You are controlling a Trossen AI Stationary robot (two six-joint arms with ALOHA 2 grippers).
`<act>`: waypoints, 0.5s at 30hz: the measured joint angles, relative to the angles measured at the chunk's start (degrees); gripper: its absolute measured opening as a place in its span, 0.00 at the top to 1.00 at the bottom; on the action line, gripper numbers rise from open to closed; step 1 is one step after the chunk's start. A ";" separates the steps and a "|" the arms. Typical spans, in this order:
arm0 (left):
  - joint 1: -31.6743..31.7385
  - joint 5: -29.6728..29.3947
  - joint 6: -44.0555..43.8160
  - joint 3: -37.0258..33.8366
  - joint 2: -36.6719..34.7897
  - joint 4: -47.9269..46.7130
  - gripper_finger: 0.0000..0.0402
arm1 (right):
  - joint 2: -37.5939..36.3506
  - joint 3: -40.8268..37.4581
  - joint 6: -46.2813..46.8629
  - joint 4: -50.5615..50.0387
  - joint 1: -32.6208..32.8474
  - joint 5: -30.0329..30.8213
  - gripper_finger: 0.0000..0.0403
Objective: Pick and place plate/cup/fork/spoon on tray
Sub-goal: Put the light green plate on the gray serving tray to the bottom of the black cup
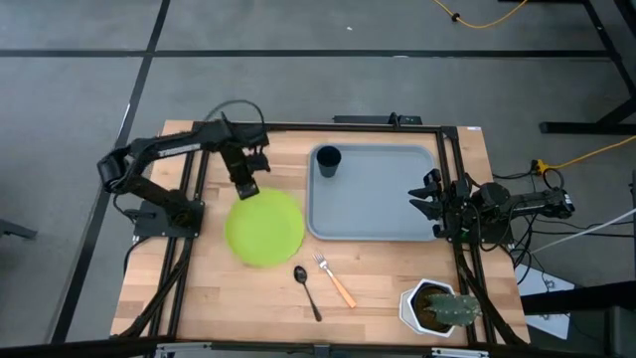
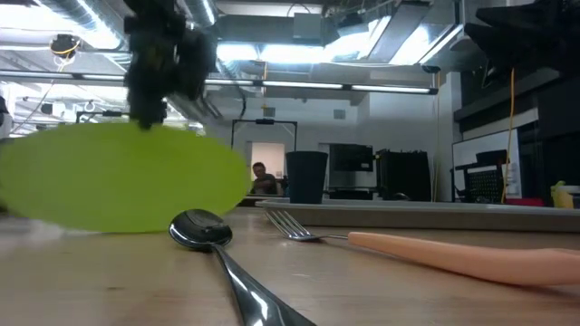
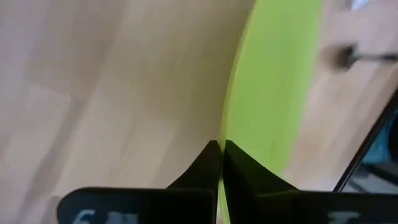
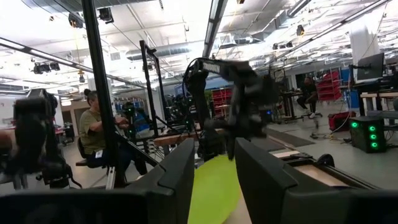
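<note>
The lime-green plate (image 1: 265, 228) is held left of the grey-blue tray (image 1: 373, 214); in the low view the plate (image 2: 118, 177) hangs tilted above the wood. My left gripper (image 1: 245, 189) is shut on its far-left rim. The dark cup (image 1: 328, 160) stands in the tray's far-left corner. The dark spoon (image 1: 307, 289) and the orange-handled fork (image 1: 336, 281) lie on the table near the front. My right gripper (image 1: 421, 197) is open and empty at the tray's right edge. My left gripper pinches the plate's rim (image 3: 222, 134) between its two fingers, one finger on each face. The fingers come from above, pointing down, at the plate's far-left edge. The plate hangs tilted below them; whether its lower edge touches the table I cannot tell.
A white hexagonal pot with a cactus (image 1: 440, 307) stands at the near right corner. Black frame rails (image 1: 189, 239) run along the table's left and right sides. Bare wood lies between the plate and the near edge.
</note>
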 joint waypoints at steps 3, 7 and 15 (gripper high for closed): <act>1.10 3.60 -1.55 4.54 -2.17 1.68 1.00 | -0.01 0.00 -0.03 -0.02 0.00 0.00 0.70; 1.21 11.35 -7.11 7.23 -4.26 13.70 1.00 | -0.01 0.00 -0.04 -0.02 -0.01 0.00 0.70; -4.12 7.67 -16.32 7.41 -1.64 42.57 1.00 | -0.01 0.00 -0.17 0.02 -0.02 0.01 0.70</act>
